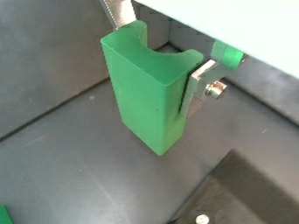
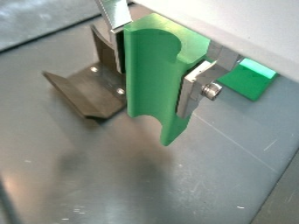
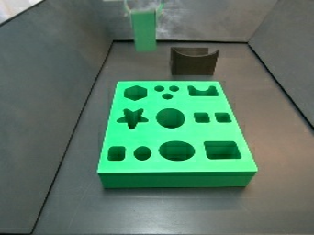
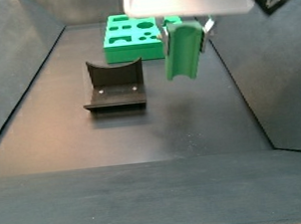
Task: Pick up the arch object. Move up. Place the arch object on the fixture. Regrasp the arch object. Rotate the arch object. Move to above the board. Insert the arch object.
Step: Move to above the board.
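The board [image 3: 175, 133] is the largest thing on the dark floor: a bright green slab with its star, hexagon, circles, squares, oval and arch-shaped holes all empty. In a side view it lies nearer the camera than the fixture [image 3: 193, 61], with a clear strip of floor between them. The fixture, a dark blocky holder with a curved dip in its top, shows again beside the arch object in a wrist view [image 2: 91, 87] and nearer the camera than the board in a side view [image 4: 113, 85]; nothing sits in it.

The arch object [image 4: 183, 50] hangs in the air, well clear of the floor, to one side of the fixture and not over it. The gripper [image 2: 158, 54] has its jaws closed on the piece, the silver fingers [image 1: 201, 83] pressing its upper part from two sides, the notched end up between them.

Judging by this, the lift is still under way and the placing on the fixture comes next. To do it well, the arm should travel sideways at the lift's full height until the piece is centred over the dip, then descend straight and slowly. The piece should settle into the curve before the jaws part, otherwise it could tip off the holder's edge and spoil the regrasp.
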You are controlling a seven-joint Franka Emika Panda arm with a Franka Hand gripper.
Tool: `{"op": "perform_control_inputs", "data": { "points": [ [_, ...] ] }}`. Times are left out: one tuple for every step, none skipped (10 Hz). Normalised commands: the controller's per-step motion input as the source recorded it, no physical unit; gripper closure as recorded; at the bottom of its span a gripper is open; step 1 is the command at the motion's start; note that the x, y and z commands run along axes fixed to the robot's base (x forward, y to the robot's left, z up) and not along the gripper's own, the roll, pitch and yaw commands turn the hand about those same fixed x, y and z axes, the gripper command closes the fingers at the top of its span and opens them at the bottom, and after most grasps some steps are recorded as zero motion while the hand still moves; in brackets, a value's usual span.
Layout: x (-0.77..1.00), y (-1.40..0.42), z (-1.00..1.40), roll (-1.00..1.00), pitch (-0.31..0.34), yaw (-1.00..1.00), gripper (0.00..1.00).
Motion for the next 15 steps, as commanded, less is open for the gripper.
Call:
{"op": "perform_control_inputs", "data": {
  "points": [
    [0.17,0.3,1.0,-0.14,0.066,-0.01,1.0],
    [0.15,0.28,1.0,-0.15,0.061,-0.02,1.0],
    [0.14,0.25,1.0,-0.16,0.057,-0.02,1.0],
    [0.12,0.22,1.0,-0.17,0.049,-0.02,1.0],
    [0.11,0.21,1.0,-0.17,0.044,-0.02,1.0],
    [0.09,0.19,1.0,-0.17,0.044,-0.03,1.0],
    [0.08,0.17,1.0,-0.16,0.047,-0.03,1.0],
    [0.06,0.11,0.84,-0.15,0.051,-0.02,1.0],
    [0.04,0.09,0.73,-0.14,0.049,-0.02,1.0],
    [0.02,0.05,0.51,-0.14,0.044,-0.03,1.0],
    [0.01,0.04,0.3,-0.14,0.042,-0.03,1.0],
    [0.02,-1.0,0.22,0.14,0.377,-0.33,1.0],
    [0.03,-1.0,0.2,0.16,0.344,-0.3,1.0],
    [0.02,-1.0,0.21,0.19,0.277,-0.17,1.0],
    [0.03,-1.0,0.21,0.11,0.182,-0.05,1.0]
  ]
}}
